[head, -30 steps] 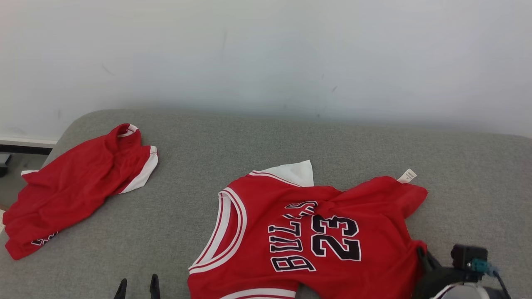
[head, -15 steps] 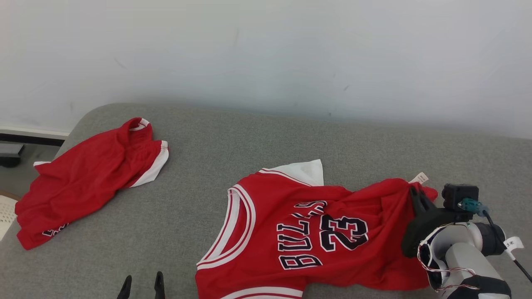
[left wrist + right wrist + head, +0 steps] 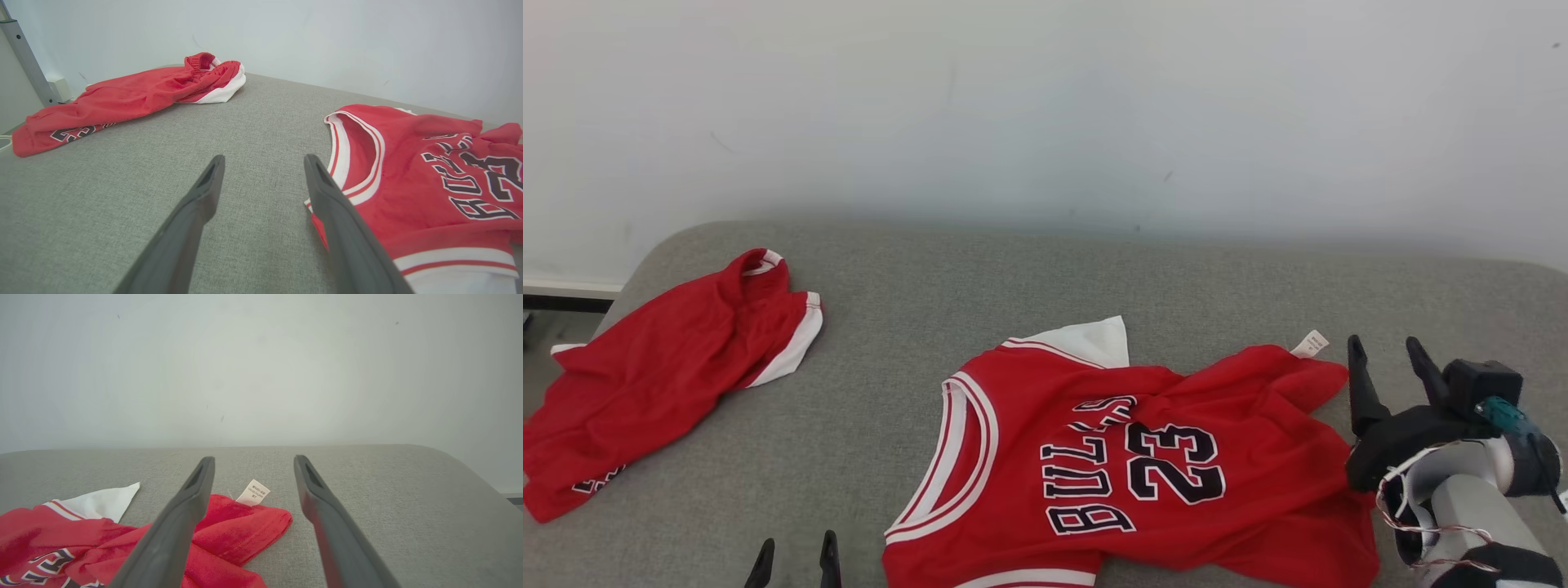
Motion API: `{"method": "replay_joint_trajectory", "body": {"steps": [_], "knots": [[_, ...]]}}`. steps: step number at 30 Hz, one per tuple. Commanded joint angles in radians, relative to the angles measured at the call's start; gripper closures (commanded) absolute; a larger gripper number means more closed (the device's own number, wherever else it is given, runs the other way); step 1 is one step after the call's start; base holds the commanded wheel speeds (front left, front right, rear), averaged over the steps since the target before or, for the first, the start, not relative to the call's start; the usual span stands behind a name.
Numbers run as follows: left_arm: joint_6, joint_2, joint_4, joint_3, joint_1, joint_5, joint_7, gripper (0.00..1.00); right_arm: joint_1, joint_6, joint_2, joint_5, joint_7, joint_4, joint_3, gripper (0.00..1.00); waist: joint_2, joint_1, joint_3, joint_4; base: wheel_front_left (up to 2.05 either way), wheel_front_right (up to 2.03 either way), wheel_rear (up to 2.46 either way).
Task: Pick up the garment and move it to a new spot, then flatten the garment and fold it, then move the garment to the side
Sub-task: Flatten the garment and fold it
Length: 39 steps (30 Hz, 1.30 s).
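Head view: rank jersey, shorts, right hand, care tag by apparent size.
1. Bulls jersey, largest, even with its bottom cut off by the frame.
2. red shorts.
3. right hand, nearer the camera, so it looks bigger than it is.
4. care tag, smallest.

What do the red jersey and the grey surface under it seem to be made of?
The jersey looks like a thin, light synthetic knit, perhaps polyester, with a faint sheen: it crumples into soft folds and bears stitched-looking letters. The grey surface looks like matte woven upholstery cloth: a fine weave shows in the wrist views, and its rounded edges hint at padding.
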Motion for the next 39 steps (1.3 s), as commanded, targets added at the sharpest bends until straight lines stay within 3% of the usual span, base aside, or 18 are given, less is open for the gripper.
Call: {"method": "replay_joint_trajectory", "body": {"steps": [1, 8, 14, 19, 26, 39], "knots": [[0.005, -0.001, -0.006, 0.002, 0.013, 0.004, -0.003, 0.00, 0.031, -0.002, -0.018, 0.002, -0.008, -0.024, -0.006, 0.00, 0.0000, 0.0000, 0.001, -0.014, 0.00, 0.00, 0.00], [0.006, -0.001, -0.015, -0.005, 0.020, -0.003, -0.003, 0.00, 0.237, -0.002, -0.017, 0.006, -0.014, -0.279, -0.079, 0.00, 0.0000, 0.0000, -0.002, -0.030, 0.00, 0.00, 0.00], [0.008, -0.001, -0.022, -0.006, 0.019, 0.001, -0.003, 0.00, 0.477, -0.002, 0.038, 0.008, -0.015, -0.522, -0.158, 0.00, 0.0000, 0.0000, -0.005, -0.029, 0.00, 0.00, 0.00], [0.006, -0.002, -0.033, -0.004, 0.017, 0.006, -0.003, 0.00, 0.616, -0.002, 0.092, 0.047, -0.014, -0.655, -0.144, 0.00, 0.0000, 0.0000, 0.000, -0.032, 0.00, 0.00, 0.00], [0.003, -0.002, -0.045, -0.004, 0.017, 0.012, -0.003, 0.00, 0.678, -0.002, 0.119, 0.036, -0.014, -0.639, -0.050, 0.00, 0.0000, 0.0000, 0.008, -0.041, 0.00, 0.00, 0.00], [0.004, -0.002, -0.058, -0.024, 0.029, 0.016, -0.003, 0.00, 0.641, -0.002, 0.131, 0.020, -0.015, -0.596, -0.007, 0.00, 0.0000, 0.0000, 0.019, -0.029, 0.00, 0.00, 0.00]]}}
